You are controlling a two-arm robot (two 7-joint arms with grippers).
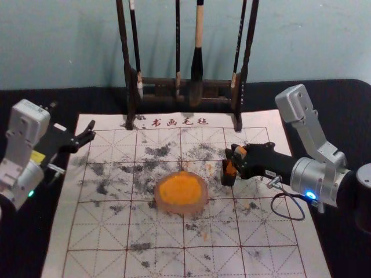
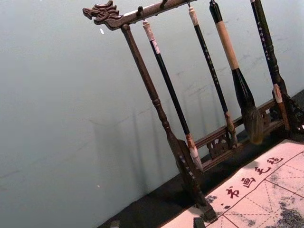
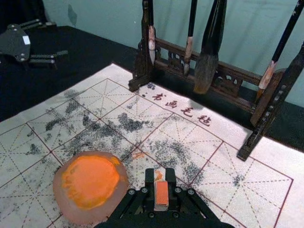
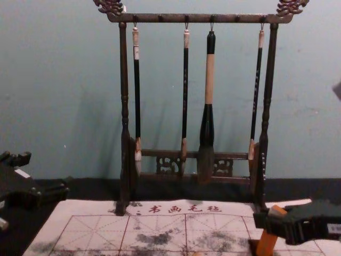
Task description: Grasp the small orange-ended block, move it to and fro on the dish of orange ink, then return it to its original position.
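While the right wrist view shows the block's (image 3: 161, 194) top, the chest view adds its side, clenched by the right gripper (image 4: 274, 224) right of the dish (image 1: 159, 200). Left of the dish sits the left gripper (image 4: 47, 170), fingers spread; beyond it, lettering (image 1: 179, 123) reads “书画毛毡”.

Robot's left arm (image 1: 28, 120) and right arm (image 1: 313, 176) reaching inward.
Left gripper (image 1: 91, 132), at left, spread; right gripper (image 1: 234, 157), right of centre, pinched closed.

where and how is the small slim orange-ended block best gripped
Probably by its upper part, from the robot's right, gripper held level, as the right gripper has it: the block is on end, leaning slightly, with flat sides for the fingers and its orange lower part free below them.
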